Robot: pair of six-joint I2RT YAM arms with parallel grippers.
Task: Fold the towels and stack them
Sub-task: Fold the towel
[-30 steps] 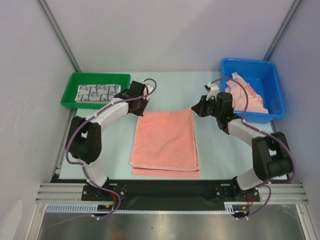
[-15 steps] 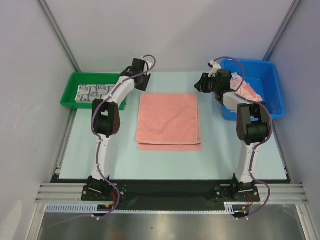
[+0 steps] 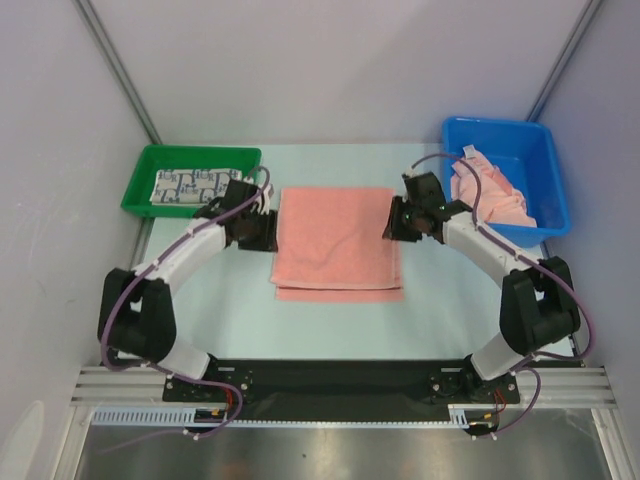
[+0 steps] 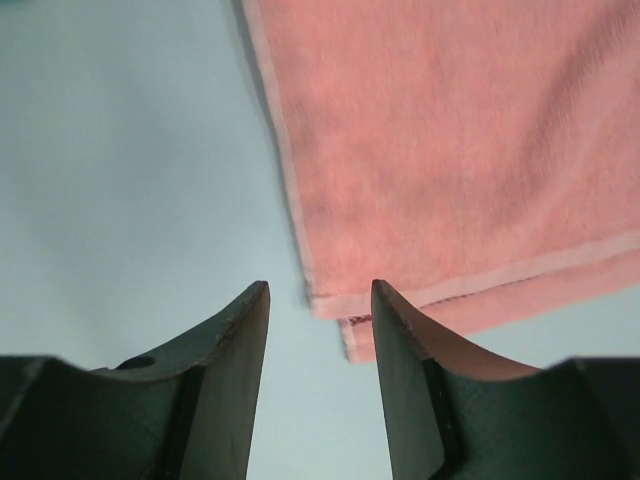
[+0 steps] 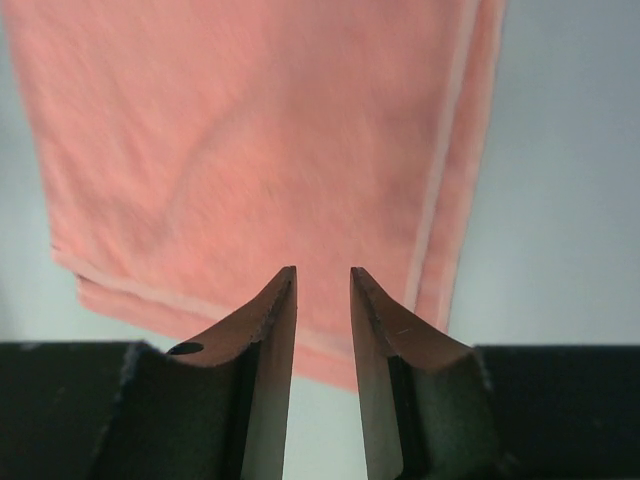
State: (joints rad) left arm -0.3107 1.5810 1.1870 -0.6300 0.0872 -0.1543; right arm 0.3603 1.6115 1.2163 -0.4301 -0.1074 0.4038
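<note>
Top external shows me the pale table [image 3: 330, 330] as the biggest thing, walled in by grey panels on three sides. At its far right corner sits the blue bin [image 3: 520, 150], holding a rumpled heap of pink towels [image 3: 490, 195] piled against its left side. At the far left is the green tray [image 3: 138, 186], and in it lies one folded white towel with a blue-grey pattern [image 3: 190, 186], flat on the tray's floor.

The salmon towel [image 3: 337, 245] lies folded in the middle of the table, between the two containers and touching neither. An under-layer peeks out along its near edge and its right edge.

I have the left gripper [image 3: 266, 230] at that towel's left edge and the right gripper [image 3: 391, 221] at its right edge, the two facing each other across the cloth. On the left wrist camera the left gripper's fingers [image 4: 235, 350] stand moderately apart with nothing between them. The towel's hemmed corner shows just beyond the tips, with bare table to its left. On the right wrist camera the right gripper's fingers [image 5: 270, 350] are only narrowly parted, gripping nothing, and they sit over the towel's surface near its doubled edge.

Bare table surrounds the towel, with the widest stretches to left and right and a narrower strip on the side toward the arm bases.
</note>
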